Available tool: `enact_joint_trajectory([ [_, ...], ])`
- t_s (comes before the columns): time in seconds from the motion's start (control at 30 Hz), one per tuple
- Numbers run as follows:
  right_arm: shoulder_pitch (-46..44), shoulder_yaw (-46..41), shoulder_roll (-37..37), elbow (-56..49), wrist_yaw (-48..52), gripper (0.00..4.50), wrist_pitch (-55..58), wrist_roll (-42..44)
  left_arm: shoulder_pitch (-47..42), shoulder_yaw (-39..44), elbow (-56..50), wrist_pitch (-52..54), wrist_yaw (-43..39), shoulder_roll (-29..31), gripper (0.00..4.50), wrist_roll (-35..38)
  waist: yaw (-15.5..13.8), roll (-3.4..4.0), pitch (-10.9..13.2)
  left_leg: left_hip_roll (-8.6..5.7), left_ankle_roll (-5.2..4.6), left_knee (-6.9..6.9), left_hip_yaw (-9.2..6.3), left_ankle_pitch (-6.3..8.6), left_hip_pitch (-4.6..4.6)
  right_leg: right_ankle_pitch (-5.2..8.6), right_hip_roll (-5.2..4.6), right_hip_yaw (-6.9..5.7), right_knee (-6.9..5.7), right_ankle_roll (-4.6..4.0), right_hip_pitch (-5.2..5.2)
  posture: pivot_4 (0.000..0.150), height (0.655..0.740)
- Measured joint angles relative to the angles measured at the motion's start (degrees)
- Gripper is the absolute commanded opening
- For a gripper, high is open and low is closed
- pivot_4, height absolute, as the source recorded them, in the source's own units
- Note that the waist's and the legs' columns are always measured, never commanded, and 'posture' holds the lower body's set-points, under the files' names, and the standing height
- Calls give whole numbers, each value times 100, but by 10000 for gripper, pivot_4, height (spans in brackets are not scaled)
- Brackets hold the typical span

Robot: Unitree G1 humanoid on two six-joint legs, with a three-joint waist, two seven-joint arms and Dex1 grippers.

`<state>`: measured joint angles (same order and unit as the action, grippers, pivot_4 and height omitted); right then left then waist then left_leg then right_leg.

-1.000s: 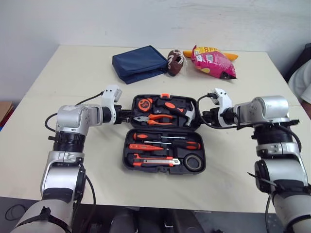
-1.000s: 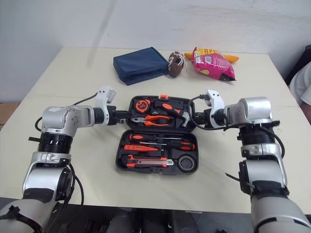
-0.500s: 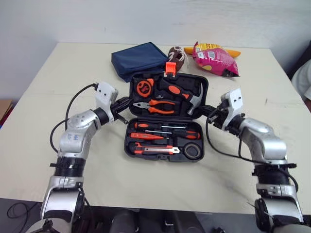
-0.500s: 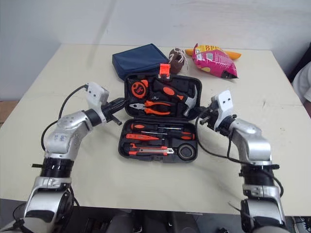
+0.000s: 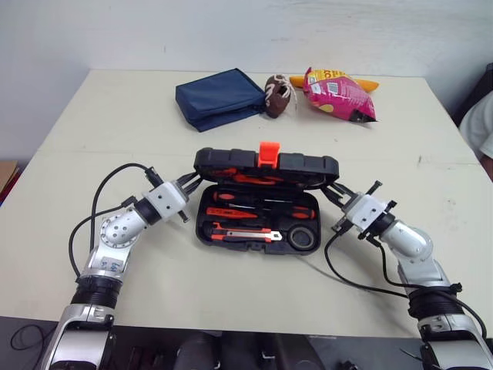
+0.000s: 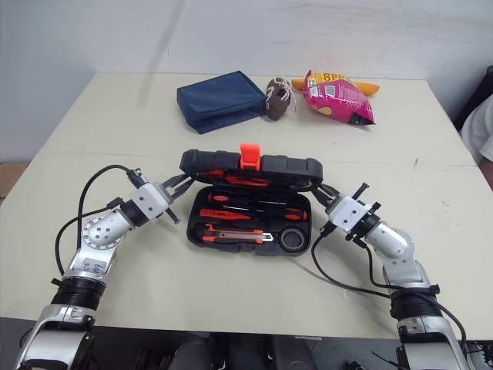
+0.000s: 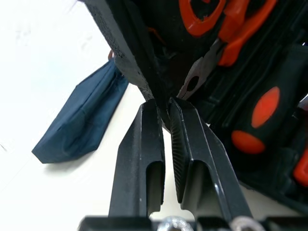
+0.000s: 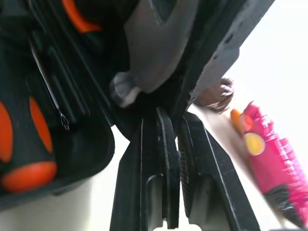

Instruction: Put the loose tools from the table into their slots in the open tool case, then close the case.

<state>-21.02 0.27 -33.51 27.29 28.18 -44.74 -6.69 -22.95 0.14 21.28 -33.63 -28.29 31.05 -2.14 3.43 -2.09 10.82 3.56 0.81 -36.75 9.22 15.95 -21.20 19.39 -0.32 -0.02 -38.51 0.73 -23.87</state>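
Black plastic case lid [image 5: 266, 163] stands half-raised, its long axis running between my left gripper [image 5: 190, 183] and right gripper [image 5: 331, 191]. Left wrist: jaws nearly closed, pinching the lid's end edge at their tips. Right wrist: same pinch.

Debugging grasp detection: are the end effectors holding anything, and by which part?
Both hold the tool case lid, half-raised: the left end effector pinches its left side edge, the right end effector its right side edge.
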Motion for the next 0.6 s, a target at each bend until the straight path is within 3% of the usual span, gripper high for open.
enact_joint_trajectory([
  [0.23,544,-44,-760,394,-323,33088,-738,-744,1069,673,-32,-263,-179,996,40499,115,-6,-1,0,0,-3,24,5,2,16,0,-5,0,31,0,18,1500,7400],
  [0.33,1032,-248,-1457,435,-987,44419,-1400,-1391,2132,1268,-13,-344,-353,1579,41569,332,34,0,0,-1,-1,59,20,3,34,3,-5,11,49,-4,18,1500,7400],
  [0.47,1517,-314,-1959,609,-804,44419,-1404,-966,2427,1836,-347,474,-518,1662,41569,1118,-36,-34,-19,0,-1,71,19,9,75,4,-10,2,66,-5,67,1500,7400],
  [0.57,2343,-251,-2063,-264,398,36342,-265,878,2111,1763,-832,1330,-798,1559,34172,1693,-119,-34,-20,4,-32,80,19,25,107,10,-18,-10,76,5,123,1500,7400],
  [0.6,2653,-170,-2120,-742,893,30708,236,1544,1940,1722,-994,1614,-864,1518,29099,1848,-139,-37,-22,9,-33,79,18,26,108,10,-17,-14,76,7,128,1500,7400],
])
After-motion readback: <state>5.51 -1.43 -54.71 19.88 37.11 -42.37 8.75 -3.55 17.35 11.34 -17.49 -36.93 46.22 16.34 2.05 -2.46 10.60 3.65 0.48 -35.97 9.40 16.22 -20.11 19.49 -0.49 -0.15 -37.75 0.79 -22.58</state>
